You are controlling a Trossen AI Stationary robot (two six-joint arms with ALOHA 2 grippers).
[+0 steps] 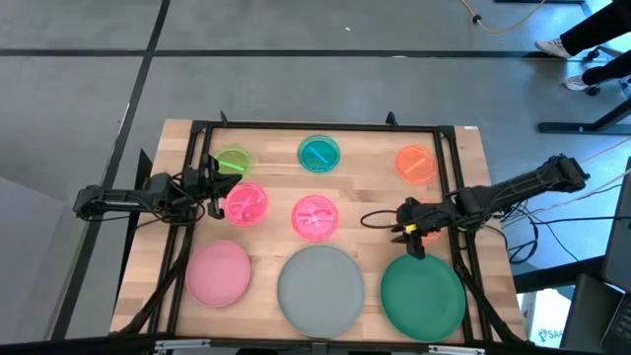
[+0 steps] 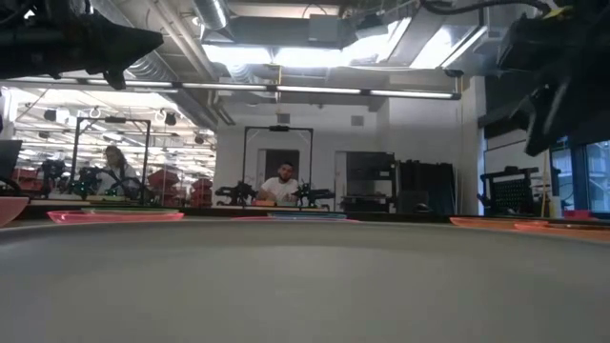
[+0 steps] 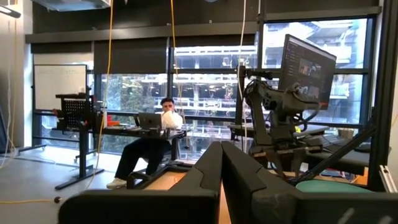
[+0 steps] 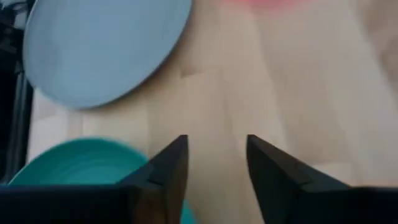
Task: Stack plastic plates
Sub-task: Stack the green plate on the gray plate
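Right hand [image 4: 216,163], fingers apart, points down over bare table [image 4: 249,81]; left hand [image 3: 221,163] level, closed.

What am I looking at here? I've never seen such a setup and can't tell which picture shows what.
Two robot arms work at a wooden table. The top picture looks straight down; another looks level across the table; two come from cameras on the arms' wrists. On the table lie round plastic plates: large pink, grey and dark green ones in front, and small see-through ones behind them, lime, teal, two orange and two hot pink. The left gripper is shut and empty. The right gripper is open above bare wood, holding nothing. People sit in the room beyond.
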